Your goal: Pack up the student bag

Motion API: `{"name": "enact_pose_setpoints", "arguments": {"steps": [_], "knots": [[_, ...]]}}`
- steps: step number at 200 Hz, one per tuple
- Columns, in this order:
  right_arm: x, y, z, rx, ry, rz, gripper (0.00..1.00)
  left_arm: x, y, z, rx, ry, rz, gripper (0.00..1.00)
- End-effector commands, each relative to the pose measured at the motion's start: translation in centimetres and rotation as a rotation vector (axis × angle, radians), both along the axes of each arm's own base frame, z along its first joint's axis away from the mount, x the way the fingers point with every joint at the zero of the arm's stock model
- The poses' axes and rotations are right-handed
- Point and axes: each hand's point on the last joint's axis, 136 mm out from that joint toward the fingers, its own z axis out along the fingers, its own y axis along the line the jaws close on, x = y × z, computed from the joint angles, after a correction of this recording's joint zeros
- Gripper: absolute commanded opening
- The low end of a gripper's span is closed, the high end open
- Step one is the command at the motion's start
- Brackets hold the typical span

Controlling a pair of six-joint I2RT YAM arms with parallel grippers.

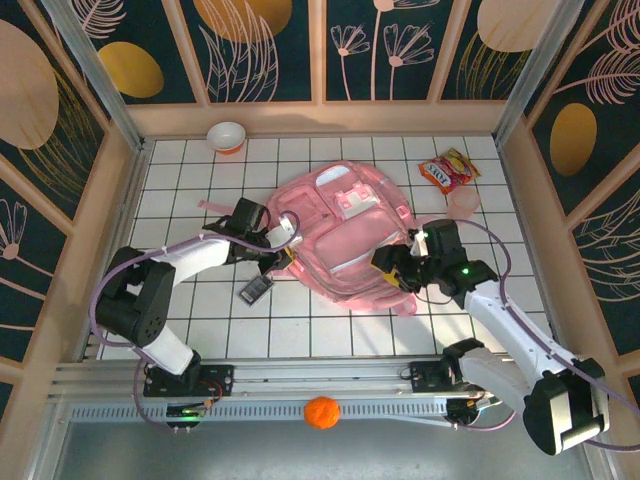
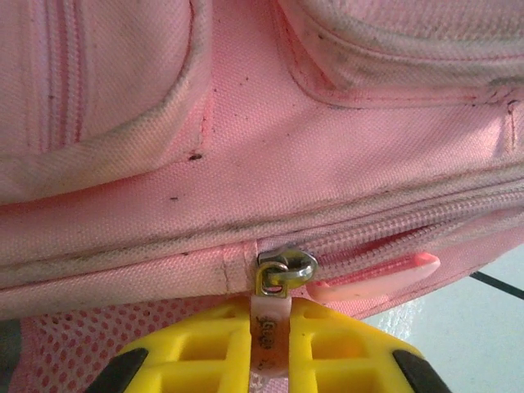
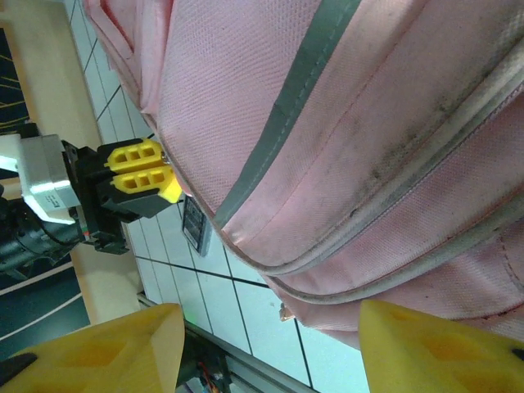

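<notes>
Tabletop (image 1: 200, 320): white tiles, patterned panels behind and at both sides.

Student bag (image 1: 345, 235): laid flat near the middle of the tabletop, front pockets up, btwn left tool (image 1: 280, 250) and right tool (image 1: 398, 268). By far the biggest item.

Step in hand, as judged: the zip is to be drawn open so the bag can be packed. The zip looks shut, so the task is prob. at an early stage. To be done well:
- The pull should be kept along the line of the teeth, not up and away from the cloth. Otherwise the slider may jam, or the soft bag may just be dragged over the tiles.
- The bag should be steadied at the opposite side while the zip is drawn.
- Slow, even force is to be used, since a thin tab can slip out if jerked.

Right tool: fingers (image 3: 434, 352) are spread wide w/ nothing pinched btwn them. It is held close to the bag's lower right edge, and tiles are seen through the gap. Whether the cloth is touched can't be told.

Left tool: pressed together at the bag's left edge, pinching the pull tab. Its yellow fingers (image 2: 196, 352) are seen flat on either side of the tab.

Slider (image 2: 284, 268): metal, seated at the end of a row of teeth that looks closed.

Pull tab (image 2: 268, 327): a pale strip hung from the slider and clamped just below it.
</notes>
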Motion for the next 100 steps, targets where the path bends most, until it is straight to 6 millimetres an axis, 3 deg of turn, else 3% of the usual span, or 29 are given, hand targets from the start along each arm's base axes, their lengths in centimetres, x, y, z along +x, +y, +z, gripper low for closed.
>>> {"name": "enact_pose_setpoints", "arguments": {"steps": [1, 21, 37, 71, 100], "knots": [[0.5, 0.7, 1.3, 0.035, -0.043, -0.025, 0.58, 0.2, 0.1, 1.5, -0.017, -0.058, 0.003, 0.06], [0.4, 1.6, 2.7, 0.047, -0.063, -0.034, 0.54, 0.6, 0.2, 2.3, -0.021, -0.090, 0.020, 0.02], [-0.5, 3.6, 3.7, 0.101, -0.069, -0.023, 0.53, 0.7, 0.3, 2.6, -0.018, -0.106, 0.025, 0.00], [-2.2, 5.0, 2.5, 0.101, -0.021, -0.091, 0.55, 1.2, 0.7, 2.6, 0.025, -0.152, 0.059, 0.00], [-1.9, 6.3, 1.5, 0.158, -0.011, -0.092, 0.59, 1.9, 1.3, 1.2, 0.075, -0.164, 0.097, 0.00]]}}
